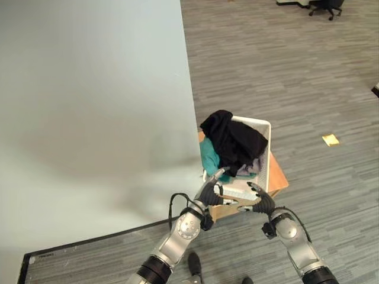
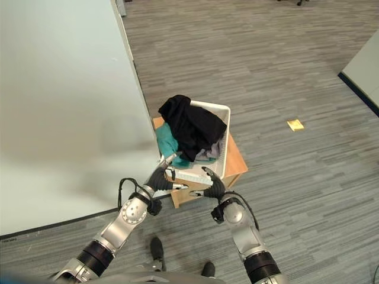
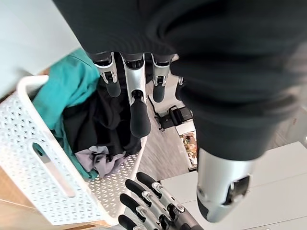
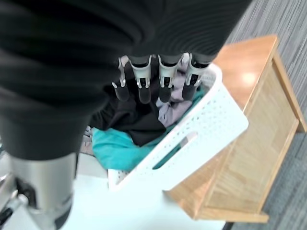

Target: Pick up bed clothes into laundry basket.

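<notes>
While both hands hover at the near rim with fingers relaxed and nothing grasped, the left hand (image 1: 208,192) and right hand (image 1: 261,203) are seen just short of the white laundry basket (image 1: 260,127). Beyond the fingers, black clothes (image 1: 232,139) are heaped over a teal garment (image 1: 208,157). Soft, light and floppy handling is expected; bunched folds should be gripped. Lower layers are hidden.

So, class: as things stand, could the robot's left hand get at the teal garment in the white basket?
Probably yes. The left hand hovers open at the near rim of the laundry basket, and the teal garment lies on that same side, partly under the black garment but with an exposed edge and nothing between.
</notes>
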Available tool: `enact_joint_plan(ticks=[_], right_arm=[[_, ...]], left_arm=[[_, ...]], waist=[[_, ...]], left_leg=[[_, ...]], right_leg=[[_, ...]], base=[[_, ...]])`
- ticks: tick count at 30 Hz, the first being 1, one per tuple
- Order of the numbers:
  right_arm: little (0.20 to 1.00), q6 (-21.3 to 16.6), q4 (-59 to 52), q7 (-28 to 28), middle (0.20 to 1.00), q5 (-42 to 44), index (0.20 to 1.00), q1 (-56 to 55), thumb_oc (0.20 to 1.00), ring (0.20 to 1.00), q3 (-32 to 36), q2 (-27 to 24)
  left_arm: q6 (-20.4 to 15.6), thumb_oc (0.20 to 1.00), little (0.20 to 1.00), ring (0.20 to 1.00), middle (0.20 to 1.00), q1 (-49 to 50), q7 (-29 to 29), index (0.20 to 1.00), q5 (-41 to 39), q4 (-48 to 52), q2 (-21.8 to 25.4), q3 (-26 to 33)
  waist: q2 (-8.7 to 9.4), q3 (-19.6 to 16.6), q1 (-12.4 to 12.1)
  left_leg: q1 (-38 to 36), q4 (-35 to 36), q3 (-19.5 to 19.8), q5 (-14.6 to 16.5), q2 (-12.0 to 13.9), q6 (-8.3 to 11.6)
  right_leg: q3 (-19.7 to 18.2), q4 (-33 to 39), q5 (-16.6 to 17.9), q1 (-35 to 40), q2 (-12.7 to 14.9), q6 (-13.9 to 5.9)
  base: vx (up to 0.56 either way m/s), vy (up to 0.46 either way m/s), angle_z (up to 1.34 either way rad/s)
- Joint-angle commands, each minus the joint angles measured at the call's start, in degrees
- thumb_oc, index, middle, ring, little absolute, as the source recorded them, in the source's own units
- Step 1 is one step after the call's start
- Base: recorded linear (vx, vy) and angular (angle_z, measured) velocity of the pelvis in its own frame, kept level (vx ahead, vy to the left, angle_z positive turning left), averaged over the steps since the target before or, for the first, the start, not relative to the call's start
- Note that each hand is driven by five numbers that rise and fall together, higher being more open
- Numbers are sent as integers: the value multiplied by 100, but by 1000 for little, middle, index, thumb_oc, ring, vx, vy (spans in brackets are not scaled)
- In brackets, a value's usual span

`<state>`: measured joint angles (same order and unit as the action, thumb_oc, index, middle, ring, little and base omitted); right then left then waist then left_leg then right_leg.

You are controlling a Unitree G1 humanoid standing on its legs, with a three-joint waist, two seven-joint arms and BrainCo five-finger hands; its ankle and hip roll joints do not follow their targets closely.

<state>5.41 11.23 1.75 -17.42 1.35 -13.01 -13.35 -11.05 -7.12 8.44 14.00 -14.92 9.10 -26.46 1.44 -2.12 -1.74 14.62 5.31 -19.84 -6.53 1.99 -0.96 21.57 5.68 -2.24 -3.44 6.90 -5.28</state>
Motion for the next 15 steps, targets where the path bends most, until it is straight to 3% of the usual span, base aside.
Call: enact_joint_plan(ticks=[1, 3, 5, 15], right_arm=[[1000, -381, -590, -265, 1000, 133, 1000, -80, 1000, 1000, 265, -83], [1000, -443, -963, -440, 1000, 239, 1000, -364, 1000, 1000, 368, -123], [1000, -475, -1094, -477, 1000, 301, 1000, -544, 1000, 1000, 375, -122], [1000, -573, -1071, -549, 1000, 409, 1000, -630, 1000, 1000, 169, -51]], left_arm=[[-684, 1000, 1000, 1000, 1000, 64, 282, 1000, -521, -150, -377, 245], [-1083, 1000, 1000, 1000, 1000, 479, 330, 1000, -1167, -206, -683, 684], [-1231, 1000, 1000, 1000, 1000, 560, 313, 1000, -1377, -383, -786, 805], [-1361, 1000, 1000, 1000, 1000, 598, 133, 1000, -1933, -448, -921, 1268]], waist=[[-89, -205, -169], [-23, -242, -214], [9, -292, -228], [93, -471, -334]], left_leg=[[-581, -31, 14, 204, 419, 365], [-628, -31, 39, 202, 415, 363], [-662, -31, 48, 215, 413, 360], [-713, -31, 44, 221, 439, 399]], right_leg=[[88, -68, 127, 61, -16, 20], [109, -68, 123, 109, -39, 29], [112, -68, 120, 134, -47, 31], [146, -68, 161, 126, -63, 40]], base=[[0, 0, 0], [-2, -16, 2], [-1, -28, 5], [0, 0, 0]])
